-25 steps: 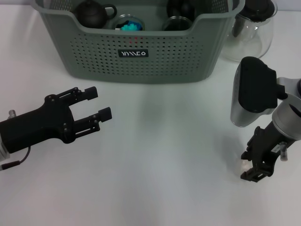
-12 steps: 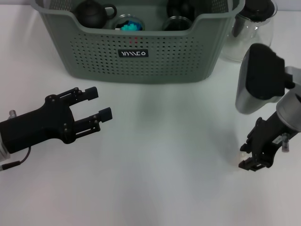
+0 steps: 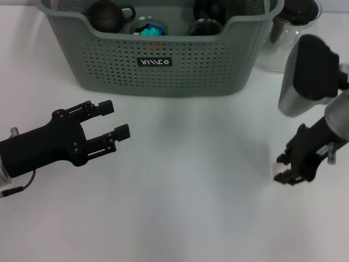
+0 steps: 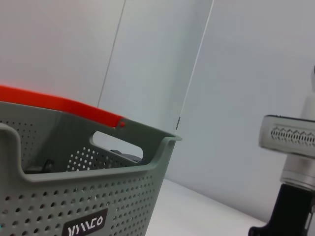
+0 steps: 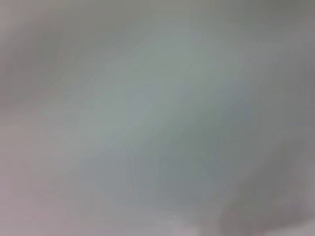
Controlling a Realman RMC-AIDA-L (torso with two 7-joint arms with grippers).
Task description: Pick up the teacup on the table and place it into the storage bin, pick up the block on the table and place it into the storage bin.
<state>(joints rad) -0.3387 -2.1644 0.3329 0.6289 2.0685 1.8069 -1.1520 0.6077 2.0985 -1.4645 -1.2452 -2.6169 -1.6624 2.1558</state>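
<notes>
Bin, my storage bin (image 3: 158, 52), sits at table (image 3: 185, 218) far edge with dark teapot (image 3: 106, 15) inside, left gripper (image 3: 112, 121) idle and wide, right gripper (image 3: 284, 170) pinching small pale block (image 3: 280, 176) near-right.

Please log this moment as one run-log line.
right gripper: low at table's right, small pale item at its tip | left gripper: open, idle | storage bin: behind

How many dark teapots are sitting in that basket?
2 visible: one teapot at the storage bin's back left, another dark pot at back right. The walls may hide more.
</notes>
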